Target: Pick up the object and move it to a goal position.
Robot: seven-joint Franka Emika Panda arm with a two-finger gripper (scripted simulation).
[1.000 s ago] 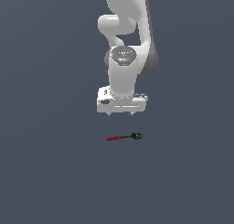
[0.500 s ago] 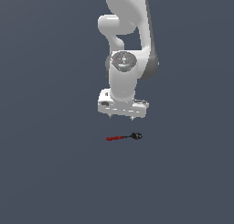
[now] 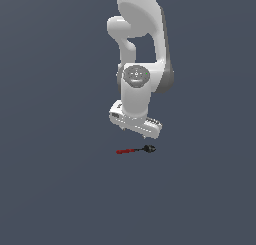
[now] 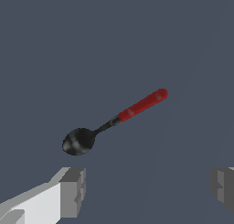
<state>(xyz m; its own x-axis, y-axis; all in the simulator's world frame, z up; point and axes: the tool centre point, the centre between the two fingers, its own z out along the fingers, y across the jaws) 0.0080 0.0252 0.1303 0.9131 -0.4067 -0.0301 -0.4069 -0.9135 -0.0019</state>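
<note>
The object (image 3: 135,150) is a small spoon-like tool with a red handle, a thin dark shaft and a black rounded head, lying flat on the dark grey floor. In the wrist view the object (image 4: 116,120) lies in full sight, its black head nearer the fingers. My gripper (image 3: 136,130) hangs just above and slightly behind it, touching nothing. In the wrist view my gripper (image 4: 148,191) is open, its two grey fingertips (image 4: 73,191) wide apart with only floor between them.
The white arm (image 3: 142,54) rises above the gripper. Around the object lies plain dark grey floor (image 3: 60,189).
The gripper has tilted and dropped a little closer to the object. The object has not moved.
</note>
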